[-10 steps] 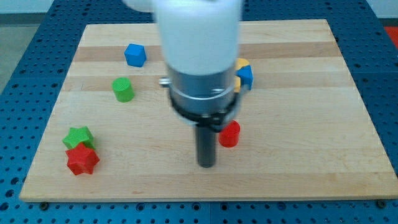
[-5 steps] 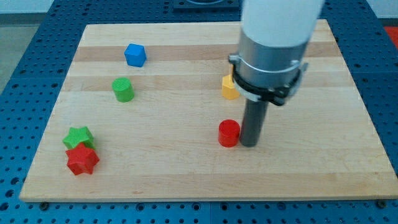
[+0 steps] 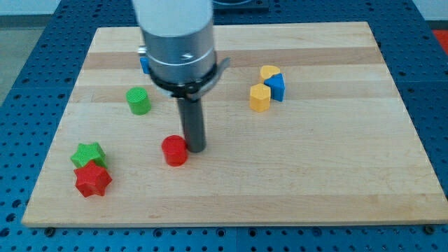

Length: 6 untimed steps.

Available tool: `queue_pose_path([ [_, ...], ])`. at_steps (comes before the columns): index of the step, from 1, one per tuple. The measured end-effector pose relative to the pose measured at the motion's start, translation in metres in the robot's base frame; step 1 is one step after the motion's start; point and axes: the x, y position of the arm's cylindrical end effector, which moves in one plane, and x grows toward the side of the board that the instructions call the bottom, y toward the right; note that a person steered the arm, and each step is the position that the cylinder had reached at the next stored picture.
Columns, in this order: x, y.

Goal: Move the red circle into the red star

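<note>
**Tip against the red circle, star off to the left**

My tip [image 3: 194, 148] rests on the wooden board [image 3: 336, 182], touching the right side of the red circle [image 3: 175, 150]; it is a bare rod and grips nothing. The red star [image 3: 92, 180] lies well to the left and nearer, touching the green star [image 3: 89, 154] just behind it. A green cylinder [image 3: 138, 101] stands farther back. Just right of the middle, toward the back, a yellow block [image 3: 260, 98] and a blue block [image 3: 277, 87] sit together.
</note>
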Motion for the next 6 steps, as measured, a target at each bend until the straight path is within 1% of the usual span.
queue_pose_path([
  [1,0.003,-0.032],
  [2,0.009,-0.05],
  [5,0.029,-0.081],
  [6,0.017,-0.08],
])
